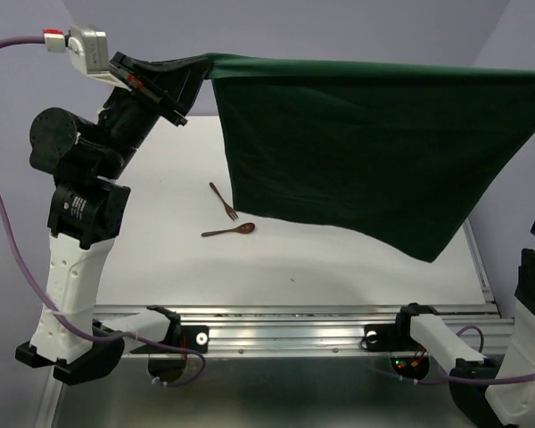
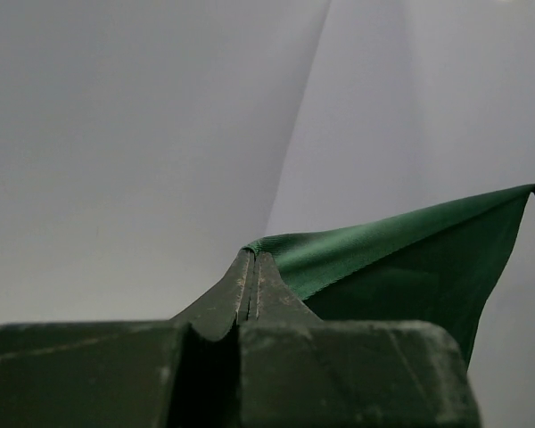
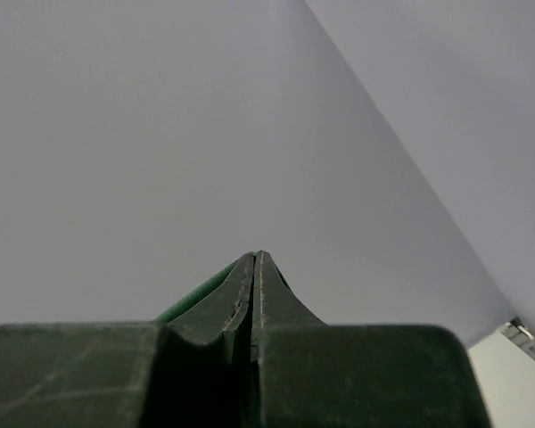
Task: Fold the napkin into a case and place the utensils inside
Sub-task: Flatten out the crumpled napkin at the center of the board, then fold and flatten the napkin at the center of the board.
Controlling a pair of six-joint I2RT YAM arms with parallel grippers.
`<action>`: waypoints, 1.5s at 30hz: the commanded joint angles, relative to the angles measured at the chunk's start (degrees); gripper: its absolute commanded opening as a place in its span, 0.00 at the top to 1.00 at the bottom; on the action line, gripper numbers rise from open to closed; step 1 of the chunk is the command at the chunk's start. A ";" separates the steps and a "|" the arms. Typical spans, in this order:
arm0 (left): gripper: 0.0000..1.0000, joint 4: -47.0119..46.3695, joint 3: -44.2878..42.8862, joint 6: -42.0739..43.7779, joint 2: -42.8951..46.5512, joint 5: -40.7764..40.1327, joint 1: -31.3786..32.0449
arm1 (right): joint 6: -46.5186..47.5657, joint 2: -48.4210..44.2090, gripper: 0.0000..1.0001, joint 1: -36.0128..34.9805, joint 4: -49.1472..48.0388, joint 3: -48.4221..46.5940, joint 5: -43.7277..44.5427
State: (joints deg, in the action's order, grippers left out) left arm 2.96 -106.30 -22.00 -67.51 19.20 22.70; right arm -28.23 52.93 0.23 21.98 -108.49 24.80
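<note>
Left jaws pressed together, pinching one top corner of the napkin [image 2: 401, 259]; the cloth leaves my tips and runs off to the right. Right jaws also pressed together, pinching the other top corner, with only a sliver of green showing on the left of the tips in the right wrist view. From the top camera, the napkin is unfolded and strung between both jaws, up in the air over the desk [image 1: 339, 259]. Its top edge is taut and near level, and the lowest corner hangs on the right side. Can't tell if that corner touches the desk. Fork [image 1: 223, 201] and spoon [image 1: 230, 231] lie bare on the desk left of centre, beside the napkin's lower left corner. Fork is angled, and the spoon sits just below its tines.
</note>
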 commanded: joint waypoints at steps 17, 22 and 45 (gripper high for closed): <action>1.00 -6.39 17.97 -4.28 -31.43 2.51 -1.25 | 6.26 29.06 0.99 0.03 -12.65 27.80 9.84; 1.00 -5.16 13.94 -4.10 -39.27 2.07 -1.87 | 5.03 41.36 0.99 0.03 -16.34 27.19 7.90; 1.00 7.05 -6.47 -1.47 -56.34 4.70 -5.21 | -0.69 52.12 0.99 6.54 -14.42 19.61 -11.34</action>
State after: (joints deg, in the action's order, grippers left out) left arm 7.57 -111.26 -25.71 -127.68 22.44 17.52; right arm -27.53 112.12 5.37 8.51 -91.92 15.86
